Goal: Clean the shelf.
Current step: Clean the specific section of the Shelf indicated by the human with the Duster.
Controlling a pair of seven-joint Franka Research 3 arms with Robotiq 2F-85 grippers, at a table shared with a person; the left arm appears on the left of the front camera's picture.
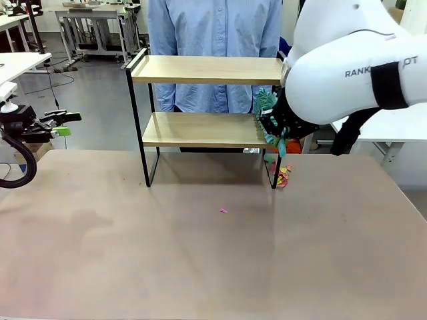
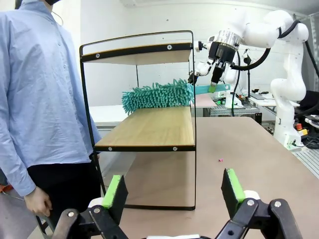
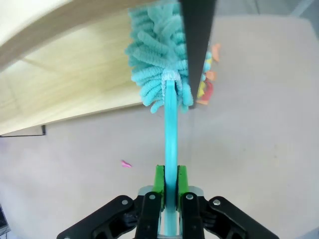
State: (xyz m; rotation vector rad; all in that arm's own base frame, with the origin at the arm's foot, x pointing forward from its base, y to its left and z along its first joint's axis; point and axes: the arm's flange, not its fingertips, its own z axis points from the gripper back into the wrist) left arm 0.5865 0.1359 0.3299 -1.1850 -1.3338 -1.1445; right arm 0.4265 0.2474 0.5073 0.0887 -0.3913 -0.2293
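Observation:
The shelf (image 1: 207, 69) stands mid-table at the far side, two light wooden boards in a black frame. A teal fluffy duster (image 2: 157, 94) lies with its head on the lower board (image 2: 149, 127) at the shelf's right end. My right gripper (image 3: 169, 188) is shut on the duster's teal handle (image 3: 170, 134), just off the frame's right front post (image 3: 197, 35). In the front view this gripper (image 1: 275, 125) sits beside the lower board. My left gripper (image 2: 173, 189) is open and holds nothing, well off to the left of the table (image 1: 57, 123).
Several coloured paper scraps (image 1: 281, 177) lie on the table by the shelf's right front leg. One pink scrap (image 1: 223, 211) lies farther forward. A person in a light blue shirt (image 1: 213, 33) stands right behind the shelf. A white table (image 1: 387, 130) stands at the right.

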